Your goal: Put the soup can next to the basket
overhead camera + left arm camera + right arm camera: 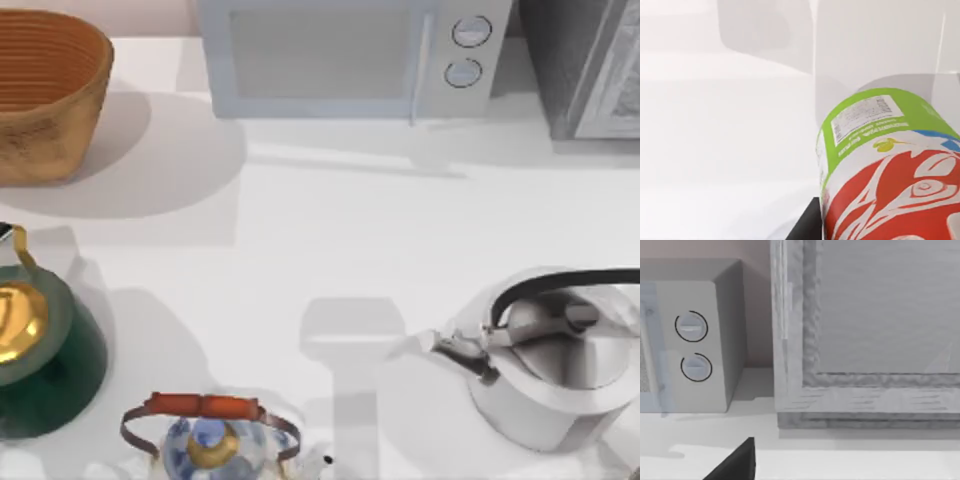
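The soup can point(890, 170) looms close in the left wrist view, tilted, with its green band toward the table and its red and white label nearer the camera. My left gripper is shut on it, and one dark finger point(807, 226) lies against its side. The woven basket point(45, 95) stands at the table's far left corner. A dark part of my right gripper point(737, 465) faces the back right of the table.
A dark green kettle point(40, 350) with a gold lid stands at the left edge. A blue and white kettle point(210, 440) is at the front and a silver kettle point(560, 365) at the right. A microwave point(345, 55) and a grey cabinet point(585, 65) line the back.
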{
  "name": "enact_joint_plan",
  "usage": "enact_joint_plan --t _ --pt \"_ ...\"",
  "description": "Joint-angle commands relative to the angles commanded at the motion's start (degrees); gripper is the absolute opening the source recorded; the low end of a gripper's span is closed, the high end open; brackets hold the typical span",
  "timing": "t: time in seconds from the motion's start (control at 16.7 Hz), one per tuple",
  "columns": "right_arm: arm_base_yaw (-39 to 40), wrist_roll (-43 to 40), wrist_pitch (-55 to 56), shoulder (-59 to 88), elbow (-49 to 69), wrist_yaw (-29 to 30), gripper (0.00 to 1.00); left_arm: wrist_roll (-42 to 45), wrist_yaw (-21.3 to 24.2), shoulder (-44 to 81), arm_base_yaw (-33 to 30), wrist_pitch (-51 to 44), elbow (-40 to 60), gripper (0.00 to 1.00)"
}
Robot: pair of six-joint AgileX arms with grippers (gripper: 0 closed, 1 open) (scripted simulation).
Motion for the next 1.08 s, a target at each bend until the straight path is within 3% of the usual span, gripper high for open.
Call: enact_joint_plan --t 0.36,1.08 --pt "0.0 0.0 0.0 0.0 0.0 0.0 1.0 0.0 0.0 0.0 0.0 0.0 0.0 0.98" --pt "0.0 0.0 0.0 0.0 0.0 0.0 1.0 0.05 -0.05 -0.33 -0.1 -2.31 1.98 1.0"
